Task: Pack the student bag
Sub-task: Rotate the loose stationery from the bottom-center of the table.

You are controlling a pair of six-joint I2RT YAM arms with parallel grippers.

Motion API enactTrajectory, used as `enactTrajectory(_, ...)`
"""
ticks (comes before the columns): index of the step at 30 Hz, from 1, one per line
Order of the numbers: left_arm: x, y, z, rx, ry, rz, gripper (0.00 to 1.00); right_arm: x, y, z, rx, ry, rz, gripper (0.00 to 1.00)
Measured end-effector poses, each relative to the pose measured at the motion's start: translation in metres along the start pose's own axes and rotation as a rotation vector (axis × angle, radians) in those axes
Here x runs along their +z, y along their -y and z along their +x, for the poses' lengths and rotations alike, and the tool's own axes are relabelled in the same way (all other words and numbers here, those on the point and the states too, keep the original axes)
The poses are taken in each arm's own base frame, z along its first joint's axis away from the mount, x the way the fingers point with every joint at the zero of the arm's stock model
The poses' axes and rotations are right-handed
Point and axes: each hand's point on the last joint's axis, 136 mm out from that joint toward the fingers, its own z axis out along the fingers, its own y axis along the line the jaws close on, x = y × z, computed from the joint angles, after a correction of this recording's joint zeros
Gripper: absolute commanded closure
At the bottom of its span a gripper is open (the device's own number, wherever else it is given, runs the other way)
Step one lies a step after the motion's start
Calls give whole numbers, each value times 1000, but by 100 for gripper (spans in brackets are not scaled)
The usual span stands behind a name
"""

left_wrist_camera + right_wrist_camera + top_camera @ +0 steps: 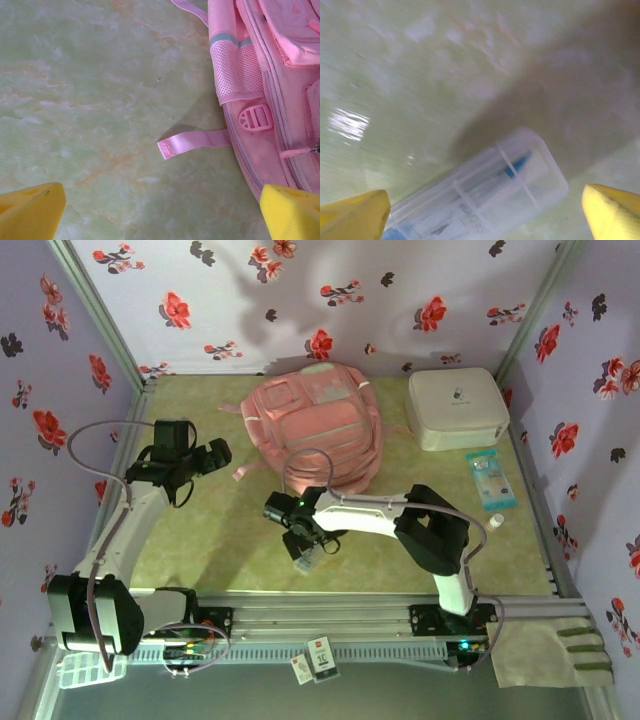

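Looks early: nothing visibly packed yet. Student bag [315,430] flat at the far centre of the desk [200,540], front pockets up, mesh side pocket [235,70] and loose strap [192,141] on the side facing the left arm. Cannot tell from above whether the main compartment is unzipped, top end too small and washed out. Left pincer [213,456] wide open, gripping nothing, hovering over bare desk just beside the bag's left edge, strap end lying ahead of the yellow fingertips [30,212]. Right pincer [300,540] also spread wide, low over the near centre of the desk, well short of the bag. Between its tips, a clear plastic case [480,200] with something blue inside, lying on the desk, straddled but not clamped. Off to the right, well apart from both arms: white hard case [457,408] at the far corner, blue packet [491,480] just in front of it, small white item [496,522] nearer again. All of these outside the bag. Judged as first-pick stage, so most of the job ahead: close on the clear case, lift, carry to the bag, get it inside, then probably the same for the right-hand items. Bag opening and final zip also to handle, likely with the left arm steadying or holding the fabric.
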Motion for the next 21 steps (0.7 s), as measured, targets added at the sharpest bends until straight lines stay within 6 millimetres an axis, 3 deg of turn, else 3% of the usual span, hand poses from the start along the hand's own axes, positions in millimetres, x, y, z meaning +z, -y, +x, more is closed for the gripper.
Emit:
enactTrajectory(5, 3, 0, 2, 0, -13, 2, 0, -1, 15, 16, 11, -22, 37, 2)
enactTrajectory(9, 4, 1, 3, 0, -17, 4, 0, -1, 21, 24, 32, -30, 40, 9)
enactTrajectory(21, 4, 2, 4, 0, -21, 11, 0, 7, 2, 21, 46, -33, -84, 33)
